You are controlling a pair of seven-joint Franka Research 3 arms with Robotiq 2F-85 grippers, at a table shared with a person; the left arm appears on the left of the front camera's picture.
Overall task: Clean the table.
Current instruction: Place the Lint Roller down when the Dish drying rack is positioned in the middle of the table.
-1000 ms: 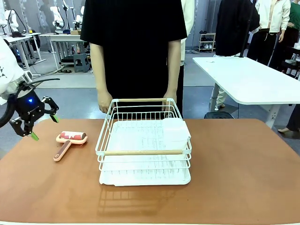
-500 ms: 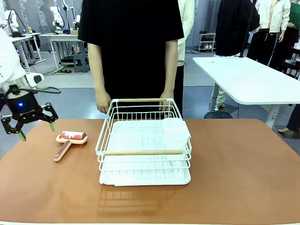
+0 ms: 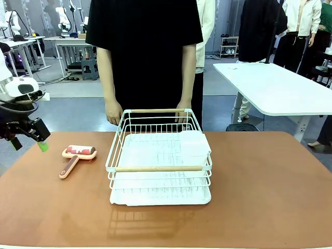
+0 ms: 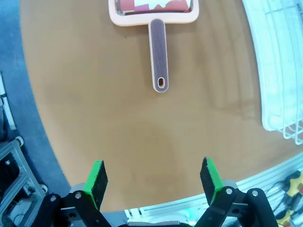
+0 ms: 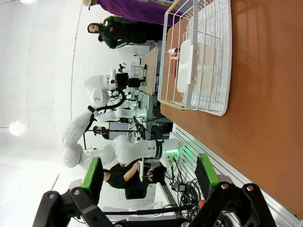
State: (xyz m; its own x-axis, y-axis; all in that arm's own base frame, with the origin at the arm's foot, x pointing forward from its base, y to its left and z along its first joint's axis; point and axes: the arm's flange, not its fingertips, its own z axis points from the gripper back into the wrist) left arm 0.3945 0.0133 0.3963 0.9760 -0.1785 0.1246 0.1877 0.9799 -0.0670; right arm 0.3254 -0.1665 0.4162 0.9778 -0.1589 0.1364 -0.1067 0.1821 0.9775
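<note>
Even, bright overhead lighting is recorded in the front view. A soft reflection of the wire rack [image 3: 159,155] is seen on the matte bench [image 3: 259,192] just below it; shadows are faint. In the left wrist view, focus is sharp at centre, and the bench edge is bowed by wide-angle distortion. The right wrist view is overexposed at its left side, with strong curvature throughout.

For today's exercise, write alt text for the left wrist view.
The open left gripper hangs above the table, short of a pink lint roller lying flat. A white wire rack sits at the right edge.
</note>
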